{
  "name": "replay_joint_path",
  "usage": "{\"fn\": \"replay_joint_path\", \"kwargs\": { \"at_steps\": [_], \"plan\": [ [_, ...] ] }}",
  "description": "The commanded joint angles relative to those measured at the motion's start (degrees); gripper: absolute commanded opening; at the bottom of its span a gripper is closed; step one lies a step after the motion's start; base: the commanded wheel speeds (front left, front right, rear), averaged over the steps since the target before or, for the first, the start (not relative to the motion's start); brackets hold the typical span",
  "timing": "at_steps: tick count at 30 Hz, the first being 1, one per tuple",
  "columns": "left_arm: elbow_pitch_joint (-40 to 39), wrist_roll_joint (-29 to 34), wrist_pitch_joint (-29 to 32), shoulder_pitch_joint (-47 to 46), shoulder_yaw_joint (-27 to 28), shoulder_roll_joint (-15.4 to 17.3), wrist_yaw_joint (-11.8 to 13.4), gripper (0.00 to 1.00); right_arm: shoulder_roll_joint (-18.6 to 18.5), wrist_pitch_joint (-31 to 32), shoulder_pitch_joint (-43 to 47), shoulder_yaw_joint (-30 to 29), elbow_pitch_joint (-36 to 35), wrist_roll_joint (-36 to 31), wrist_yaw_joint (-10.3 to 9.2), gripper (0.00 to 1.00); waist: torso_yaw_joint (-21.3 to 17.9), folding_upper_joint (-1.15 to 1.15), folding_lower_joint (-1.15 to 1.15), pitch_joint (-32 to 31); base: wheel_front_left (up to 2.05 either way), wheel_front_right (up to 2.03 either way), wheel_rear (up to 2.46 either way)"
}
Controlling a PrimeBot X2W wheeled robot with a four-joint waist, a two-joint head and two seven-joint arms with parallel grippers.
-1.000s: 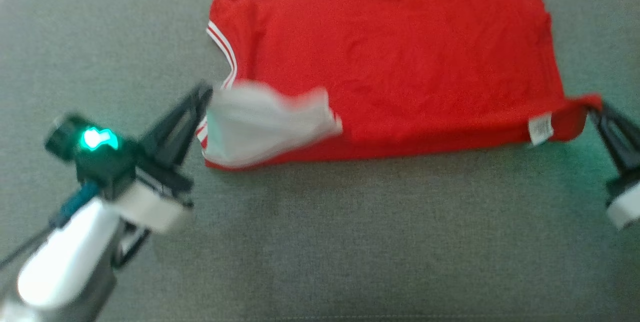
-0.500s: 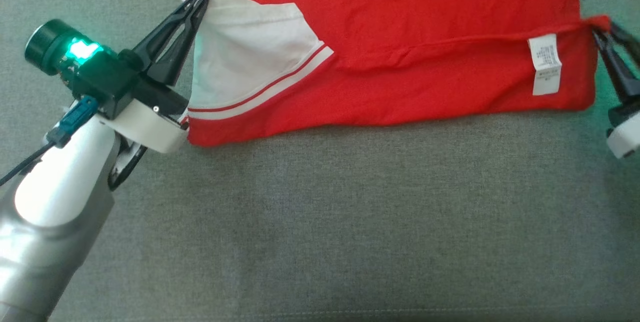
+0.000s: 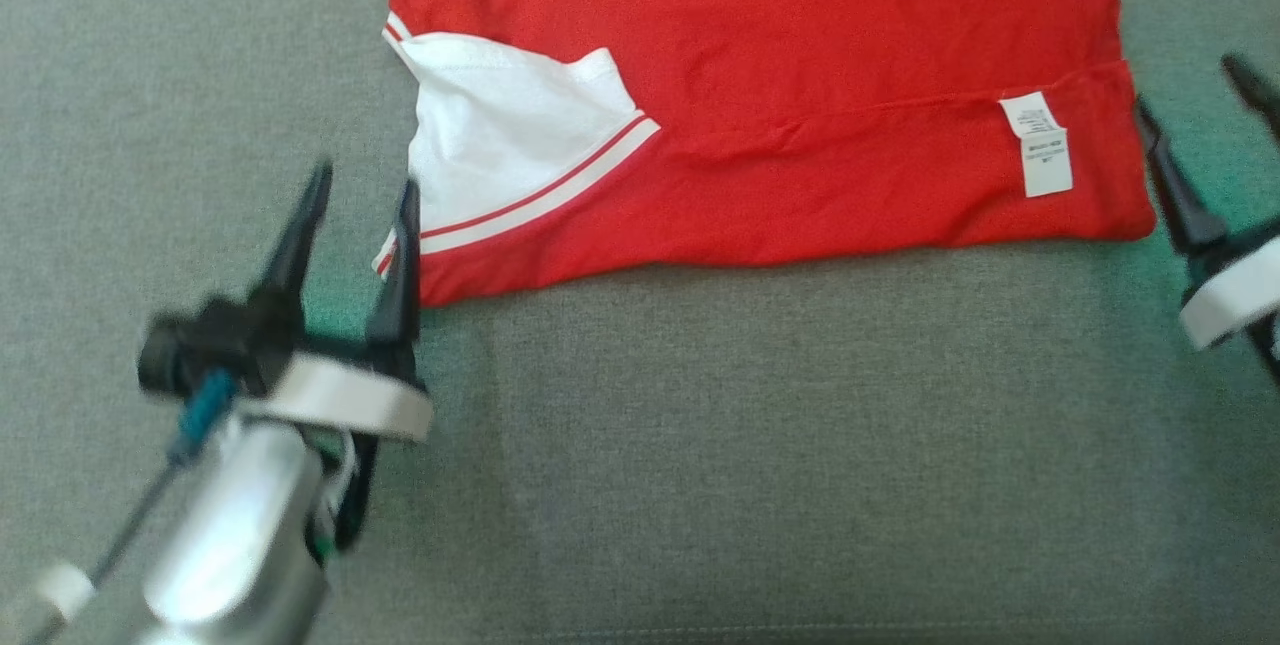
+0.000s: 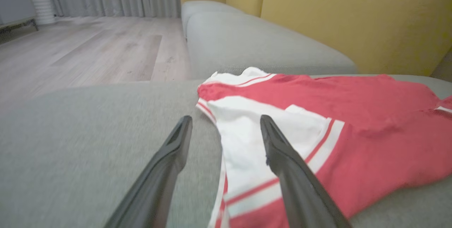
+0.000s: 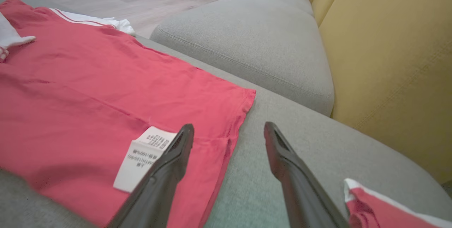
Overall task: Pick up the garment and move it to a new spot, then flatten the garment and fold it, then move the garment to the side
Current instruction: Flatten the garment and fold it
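Note:
The garment (image 3: 800, 75) is a red shirt with white, red-striped sleeves, lying flat on the grey seat cushion (image 3: 750, 445). Its near strip is folded up over the body, so one white sleeve (image 3: 490, 135) and a white care label (image 3: 1040, 145) face up. My left gripper (image 3: 362, 177) stands open just off the shirt's lower left corner, one finger at the sleeve's edge. In the left wrist view that gripper (image 4: 226, 118) straddles the sleeve's hem on the garment (image 4: 353, 115). My right gripper (image 3: 1188, 83) is open beside the right hem. In the right wrist view it (image 5: 229, 125) sits over the garment's (image 5: 106, 79) corner.
A yellow sofa backrest (image 5: 388, 62) rises behind the seat, with a second grey cushion (image 5: 254, 44) beside it. Another red-and-white cloth (image 5: 381, 206) lies near the right gripper. Wooden floor (image 4: 88, 51) and curtains lie beyond the seat's edge.
Both grippers have opened and let go of the garment's folded-over edge, which now rests on the shirt. The left arm has moved down. The head camera has shifted.

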Motion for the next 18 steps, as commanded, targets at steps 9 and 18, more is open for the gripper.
{"fn": "replay_joint_path", "kwargs": {
  "at_steps": [9, 18],
  "plan": [
    [3.3, -1.7, 1.1, 5.9, 2.9, -2.1, 1.3, 1.00, 1.4, -0.6, 5.8, -2.1, -2.2, -0.4, 0.37, 1.00, -1.0, 0.00, 0.01, -1.2, 0.00, 0.00, 0.00],
    [7.5, -3.6, 5.2, 4.7, 1.9, -2.5, -0.1, 0.00, 1.9, -0.6, 6.3, -2.2, -2.6, -0.2, 0.37, 1.00, -1.5, 0.00, 0.01, -1.0, 0.00, 0.00, 0.00]
  ]
}}
